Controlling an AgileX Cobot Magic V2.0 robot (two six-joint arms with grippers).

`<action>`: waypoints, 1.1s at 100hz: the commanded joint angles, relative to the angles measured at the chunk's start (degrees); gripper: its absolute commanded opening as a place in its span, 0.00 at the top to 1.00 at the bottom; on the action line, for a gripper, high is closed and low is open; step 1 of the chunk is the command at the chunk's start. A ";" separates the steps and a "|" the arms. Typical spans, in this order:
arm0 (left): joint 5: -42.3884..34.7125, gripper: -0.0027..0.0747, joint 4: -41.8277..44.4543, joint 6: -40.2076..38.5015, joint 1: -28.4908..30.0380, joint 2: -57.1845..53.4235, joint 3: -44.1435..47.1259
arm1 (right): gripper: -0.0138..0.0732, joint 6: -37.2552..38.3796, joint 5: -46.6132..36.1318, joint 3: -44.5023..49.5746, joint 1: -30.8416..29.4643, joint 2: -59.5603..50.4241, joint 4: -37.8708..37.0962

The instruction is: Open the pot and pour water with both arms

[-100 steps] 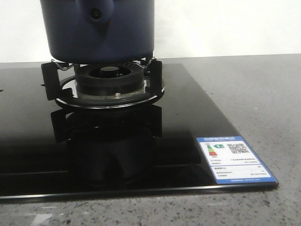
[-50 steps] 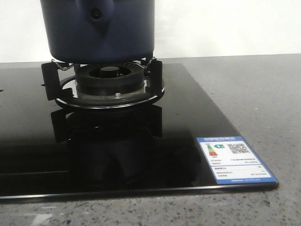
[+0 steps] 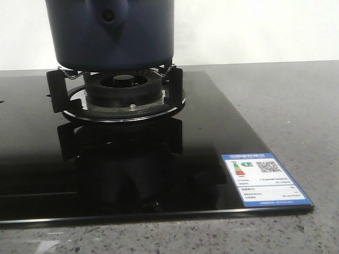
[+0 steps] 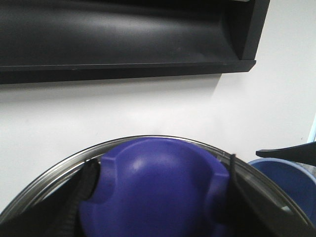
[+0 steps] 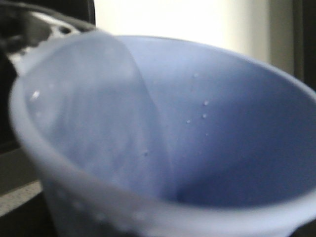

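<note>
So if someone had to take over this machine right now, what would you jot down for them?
Left gripper: its fingers sit either side of the purple lid knob; a firm grip can't be confirmed.
Right gripper: not visible; its camera looks into a light blue cup, so it probably holds it. Water inside, bottom hidden.
Pot: sitting on the stove burner.
Done: left arm has lifted the lid, cup is close by.
Left: finish pouring the water.

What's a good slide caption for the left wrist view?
Left gripper straddling the rounded purple-blue lid knob above the lid's shiny metal rim, light blue cup alongside.
</note>
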 commanded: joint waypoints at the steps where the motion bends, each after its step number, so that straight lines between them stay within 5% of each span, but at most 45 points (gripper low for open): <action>1: -4.66 0.50 -0.32 -0.35 0.17 -1.42 -2.05 | 0.46 -0.20 -3.44 -2.54 0.06 -2.46 -4.35; 110: -4.22 0.50 -0.32 -0.35 0.17 -1.42 -2.05 | 0.46 -0.20 -3.34 -2.54 0.06 -0.55 -28.46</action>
